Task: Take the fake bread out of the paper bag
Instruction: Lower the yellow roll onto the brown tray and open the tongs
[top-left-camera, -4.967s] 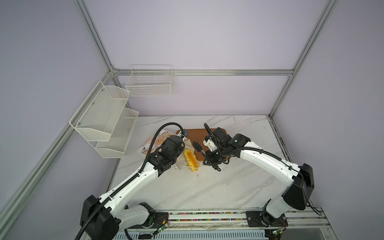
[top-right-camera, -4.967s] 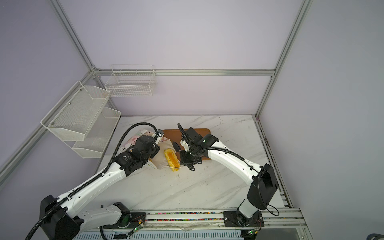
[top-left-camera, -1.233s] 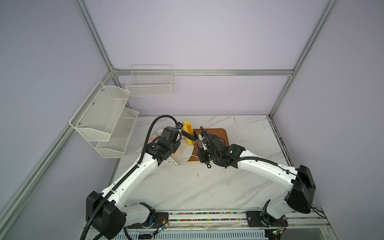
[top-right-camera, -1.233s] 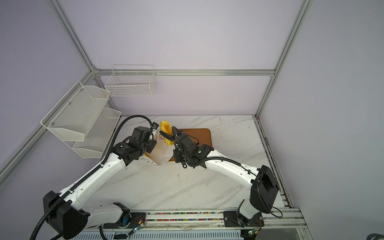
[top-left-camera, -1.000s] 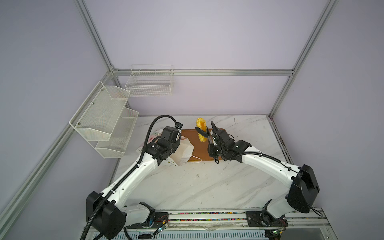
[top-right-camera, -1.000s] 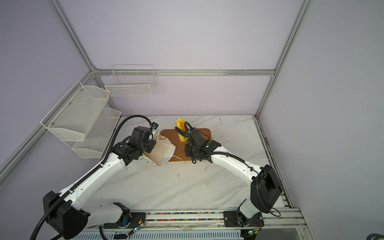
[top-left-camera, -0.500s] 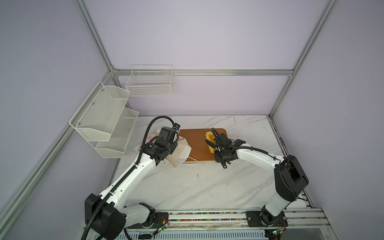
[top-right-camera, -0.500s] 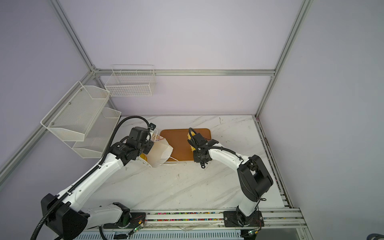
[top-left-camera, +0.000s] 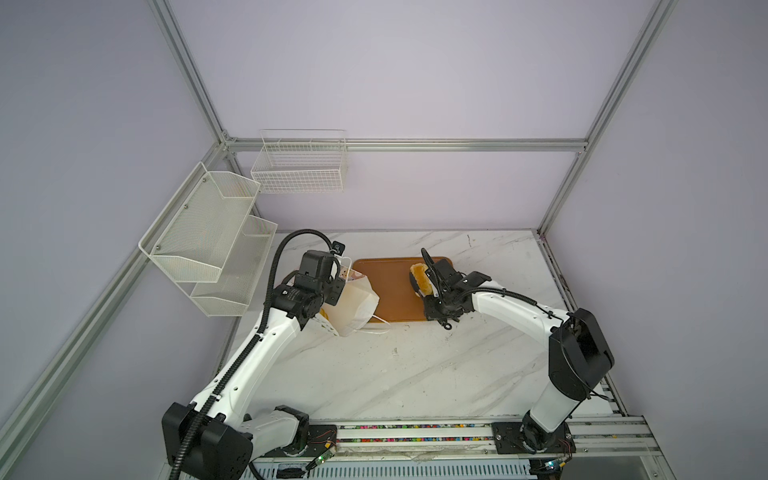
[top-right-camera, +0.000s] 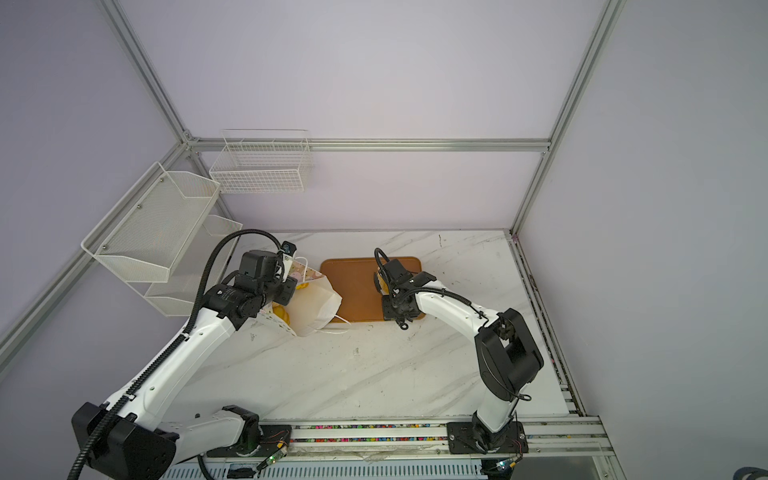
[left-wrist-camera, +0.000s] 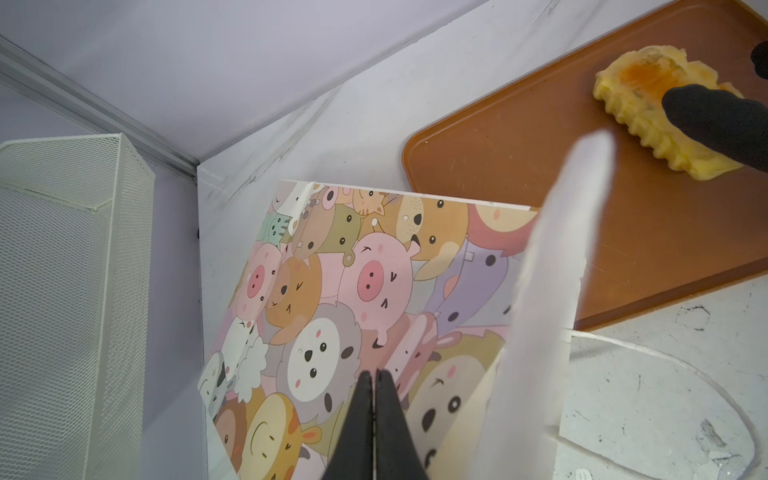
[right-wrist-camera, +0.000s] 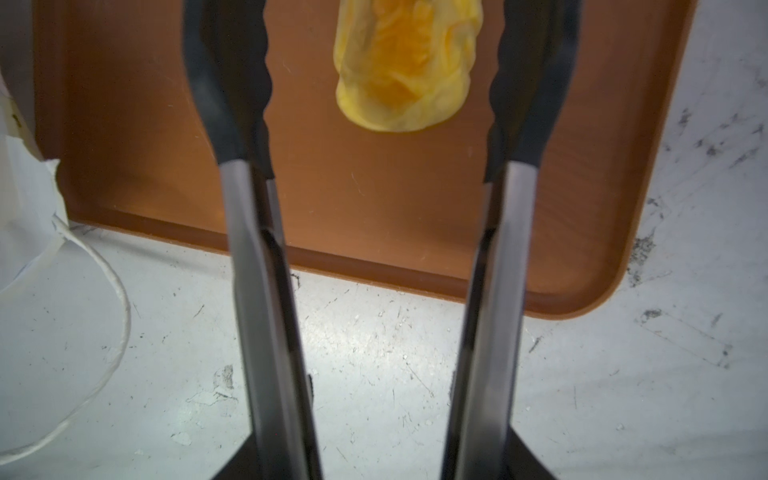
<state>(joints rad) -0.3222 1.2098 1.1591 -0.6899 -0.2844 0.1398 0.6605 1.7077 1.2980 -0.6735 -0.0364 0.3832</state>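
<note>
**Item 1 — fake bread** (left-wrist-camera: 636, 83): one ridged golden-yellow roll. It lies flat on the orange-brown tray (top-left-camera: 384, 291), toward the tray's right half in both top views, outside the bag.

**Item 2, right end effector** (right-wrist-camera: 380, 41): long dark tong-like fingers (right-wrist-camera: 232, 91) spread apart, one on each side of the roll. The right wrist view shows bare tray between each finger and the roll, so nothing is gripped.

**Item 3, paper bag** (top-left-camera: 353, 305): white, with a cartoon-animal print on one face. It sits at the tray's left edge, tilted, with its mouth open upward. A white cord handle (top-left-camera: 376, 330) trails onto the surface (top-left-camera: 415, 365). Further yellow pieces (top-right-camera: 281, 312) show within the bag's opening, beside the left arm.

**Item 4, left end effector** (left-wrist-camera: 372, 386): fingers pressed together, pinching the bag's printed wall.

**Item 5 — fittings:** a white wire basket (top-left-camera: 299, 170) on the back wall and a two-tier mesh rack (top-left-camera: 208, 237) on the left wall. Both are well apart from the tray.
</note>
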